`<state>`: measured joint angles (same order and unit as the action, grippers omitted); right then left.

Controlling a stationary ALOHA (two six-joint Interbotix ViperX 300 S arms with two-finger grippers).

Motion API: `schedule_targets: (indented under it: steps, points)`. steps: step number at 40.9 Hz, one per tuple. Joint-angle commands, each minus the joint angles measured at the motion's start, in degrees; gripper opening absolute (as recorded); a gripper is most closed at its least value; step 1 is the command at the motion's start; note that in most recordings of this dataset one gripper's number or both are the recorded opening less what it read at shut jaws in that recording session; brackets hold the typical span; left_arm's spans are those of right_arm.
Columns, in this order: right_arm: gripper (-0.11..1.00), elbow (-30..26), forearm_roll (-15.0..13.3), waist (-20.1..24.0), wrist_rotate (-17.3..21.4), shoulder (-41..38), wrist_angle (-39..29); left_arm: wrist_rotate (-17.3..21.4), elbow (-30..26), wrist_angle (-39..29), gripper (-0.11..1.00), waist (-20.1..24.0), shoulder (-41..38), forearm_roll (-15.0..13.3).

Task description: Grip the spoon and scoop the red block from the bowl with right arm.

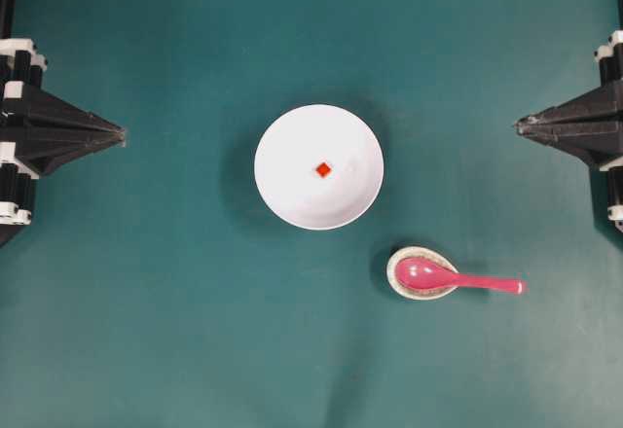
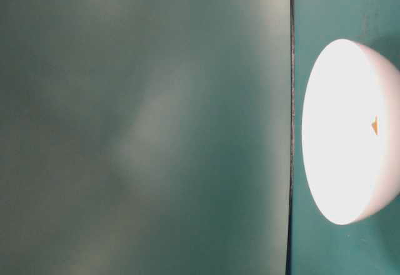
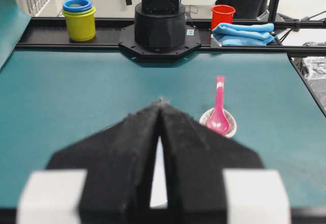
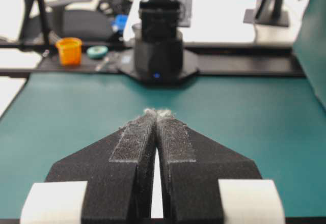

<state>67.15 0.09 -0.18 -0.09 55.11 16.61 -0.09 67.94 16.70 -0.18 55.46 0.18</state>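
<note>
Spoon (image 1: 458,277) on small dish (image 1: 409,287), well apart from closed right end effector (image 1: 517,125).

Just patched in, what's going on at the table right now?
Nothing is being handled yet. The right gripper and left gripper sit shut at opposite edges, holding nothing. The spoon rests with its scoop in a small speckled dish, handle pointing right. The red block lies in the white bowl, untouched.
</note>
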Motion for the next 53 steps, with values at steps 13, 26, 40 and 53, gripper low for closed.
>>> schedule_targets:
  steps: [13,26,40,53]
  points:
    - [0.00,-3.96,1.58,0.09,1.58,-0.35,-7.56,-0.79,-2.64,-0.97,0.00,-0.26,-0.53,0.53]
    - [0.00,-3.69,1.58,0.09,2.90,-0.44,-8.44,-0.97,-2.55,-0.88,0.00,-0.26,-0.62,0.53]
    - [0.50,-2.55,4.13,1.41,6.42,-4.22,-13.62,-2.11,-2.64,-0.79,0.00,-0.26,-0.62,0.53]
    - [0.47,0.70,8.70,9.76,9.05,-12.66,-7.47,-3.25,-2.64,-0.79,0.00,-0.26,-0.62,0.53]
